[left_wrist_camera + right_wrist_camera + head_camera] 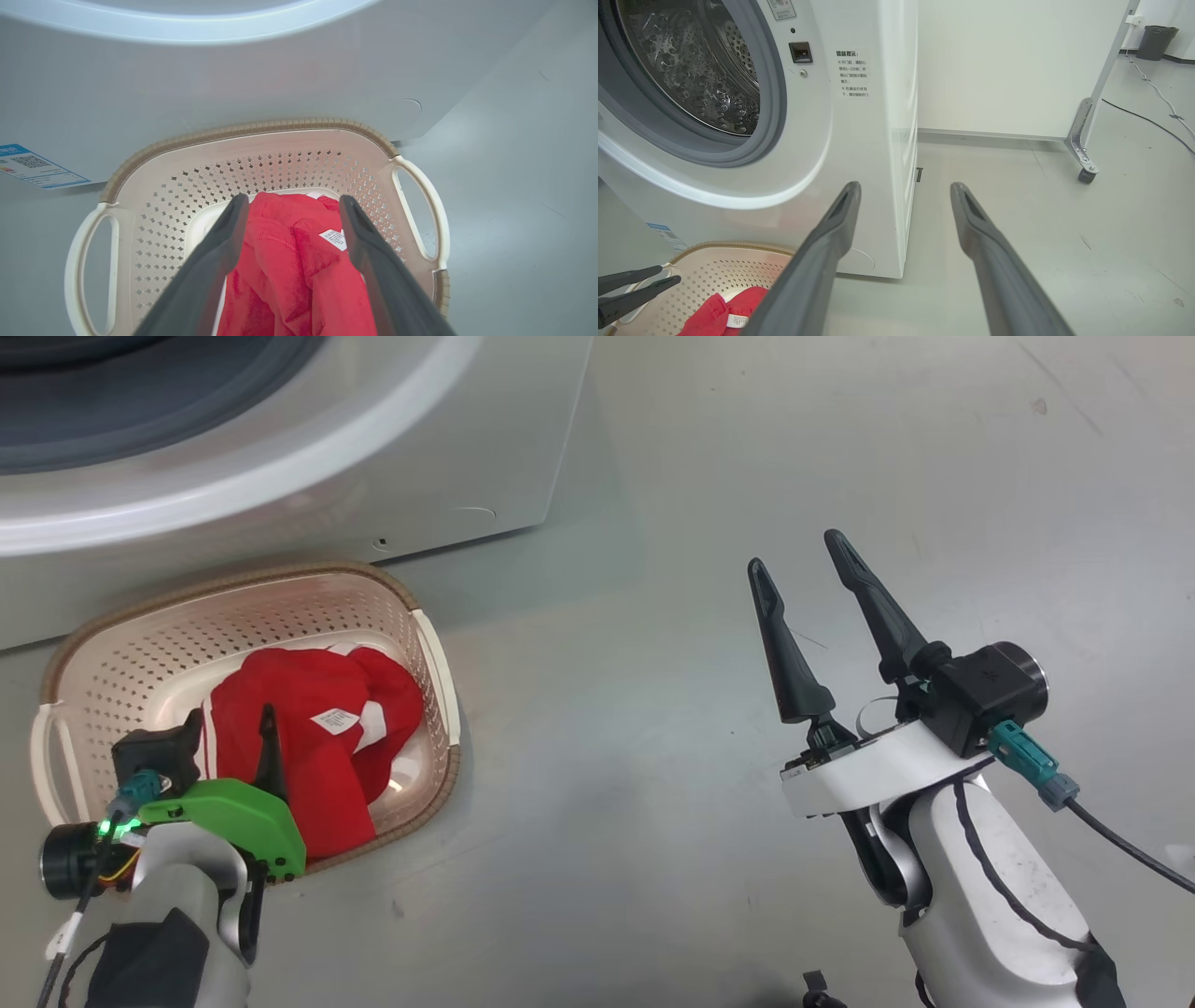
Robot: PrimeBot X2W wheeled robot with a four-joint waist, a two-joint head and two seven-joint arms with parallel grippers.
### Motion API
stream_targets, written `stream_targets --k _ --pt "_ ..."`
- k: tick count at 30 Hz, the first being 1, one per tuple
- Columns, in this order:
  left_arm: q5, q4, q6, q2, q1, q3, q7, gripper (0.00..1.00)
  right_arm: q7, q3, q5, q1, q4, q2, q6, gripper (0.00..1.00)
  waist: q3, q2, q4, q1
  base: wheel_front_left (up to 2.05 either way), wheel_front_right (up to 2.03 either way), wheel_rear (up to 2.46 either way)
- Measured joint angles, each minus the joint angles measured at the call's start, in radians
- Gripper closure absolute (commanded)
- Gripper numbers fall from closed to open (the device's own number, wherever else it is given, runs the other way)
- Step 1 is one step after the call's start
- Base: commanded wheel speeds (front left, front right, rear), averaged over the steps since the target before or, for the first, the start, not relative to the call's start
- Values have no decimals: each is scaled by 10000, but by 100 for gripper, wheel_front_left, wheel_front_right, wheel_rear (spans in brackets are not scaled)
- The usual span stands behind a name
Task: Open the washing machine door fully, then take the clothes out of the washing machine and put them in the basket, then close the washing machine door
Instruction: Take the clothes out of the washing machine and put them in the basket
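The cream perforated basket [425, 644] [261, 133] [710, 266] stands on the floor against the front of the white washing machine [392, 476] [859, 140]. The red clothes [317, 747] [285, 270] [714, 312], white label up, lie inside it. My left gripper [294, 201] hangs open just above them, its fingers [271, 751] on either side of the heap and holding nothing. My right gripper [794, 551] [906, 186] is open and empty over the floor to the right of the machine. The drum opening [696, 70] is uncovered; the washing machine door is out of view.
A blue label sticker [32, 165] is on the machine's front, low down. A wheeled metal frame leg [1085, 163] stands by the white wall at the right, with a dark bin [1157, 42] and a floor cable [1148, 121] beyond. Grey floor [653, 756] spreads right of the basket.
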Motion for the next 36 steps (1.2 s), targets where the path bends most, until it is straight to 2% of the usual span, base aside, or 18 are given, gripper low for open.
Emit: stream_targets --k 8,20,29,36 --pt "56 -543 -92 -230 31 -207 -510 0 0 -458 -433 424 439 -13 92 0 -881 0 499 0 0 0 0" --pt "464 -2403 -155 -357 750 -397 -543 0 0 -1145 -537 1183 805 -186 90 0 -2373 0 1389 0 0 0 0" --pt "901 -4038 90 -347 1838 -410 -543 0 0 -1321 -564 1879 1089 -192 98 0 -3499 0 1857 0 0 0 0" --pt "1014 -4625 293 -347 2778 -460 -543 0 0 -1465 -610 2317 1197 -190 98 0 -4139 0 2042 0 0 0 0"
